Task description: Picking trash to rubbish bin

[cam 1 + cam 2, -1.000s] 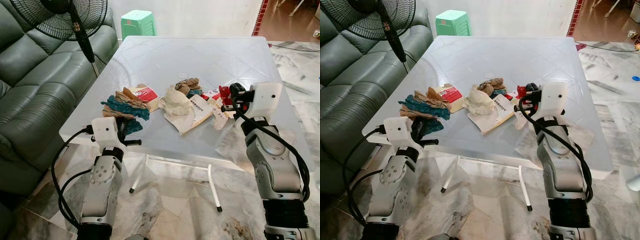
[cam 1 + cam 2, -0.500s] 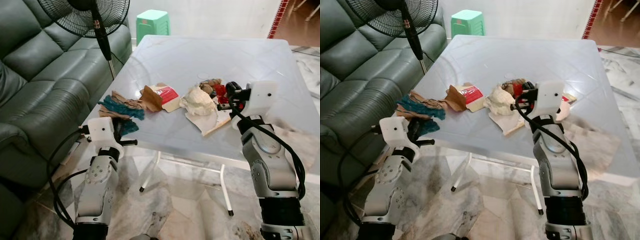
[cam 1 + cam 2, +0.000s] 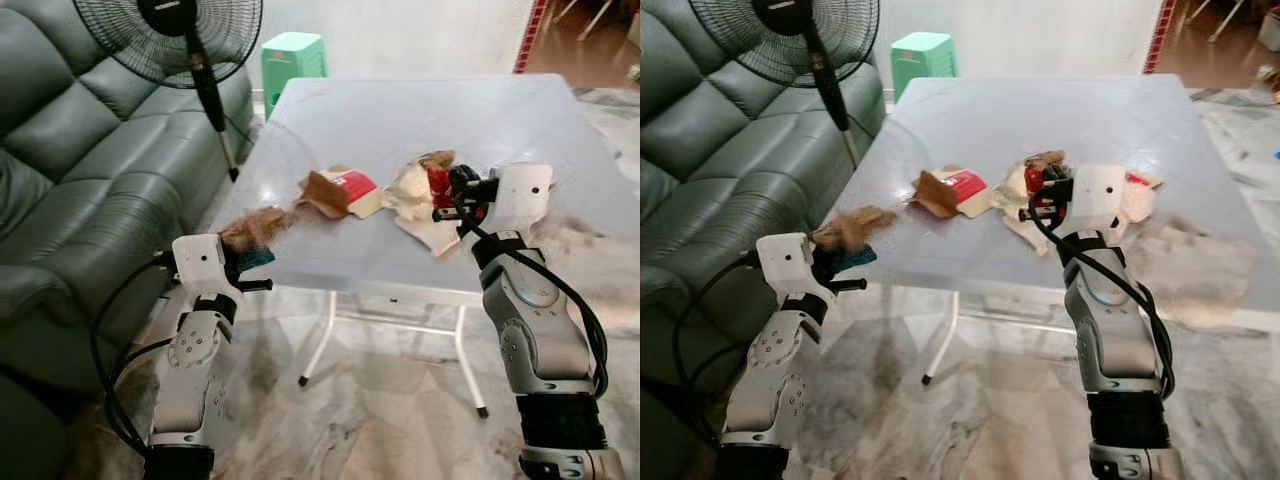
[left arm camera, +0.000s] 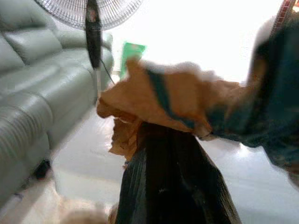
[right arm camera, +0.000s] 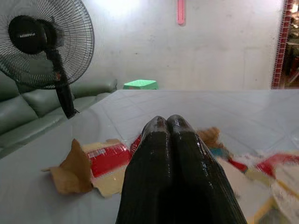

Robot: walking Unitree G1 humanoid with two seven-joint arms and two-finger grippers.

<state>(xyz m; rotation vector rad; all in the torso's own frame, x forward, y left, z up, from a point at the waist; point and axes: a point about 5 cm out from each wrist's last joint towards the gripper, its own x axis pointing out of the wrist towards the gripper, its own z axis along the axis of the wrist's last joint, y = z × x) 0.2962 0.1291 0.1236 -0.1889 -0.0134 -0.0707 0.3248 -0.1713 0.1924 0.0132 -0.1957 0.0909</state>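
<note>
My left gripper (image 3: 250, 262) is shut on a crumpled bundle of brown paper and teal wrapper (image 3: 254, 228), held just off the table's near left corner; in the left wrist view the bundle (image 4: 177, 100) spreads over the fingertips. More trash lies on the white table (image 3: 400, 115): a brown and red carton (image 3: 338, 190), crumpled white paper (image 3: 410, 188) and a red scrap (image 3: 437, 180). My right gripper (image 3: 447, 200) is shut on a red wrapper, hovering low over the table beside the white paper.
A standing fan (image 3: 170, 30) is at the table's far left corner, with a grey-green sofa (image 3: 70, 170) along the left. A green stool (image 3: 293, 55) stands behind the table. Marble floor (image 3: 390, 400) lies under and before the table.
The whole view has shifted as the camera moved back and turned. The brown and teal bundle has left the table's corner, carried in my left gripper. The right gripper stays shut.
</note>
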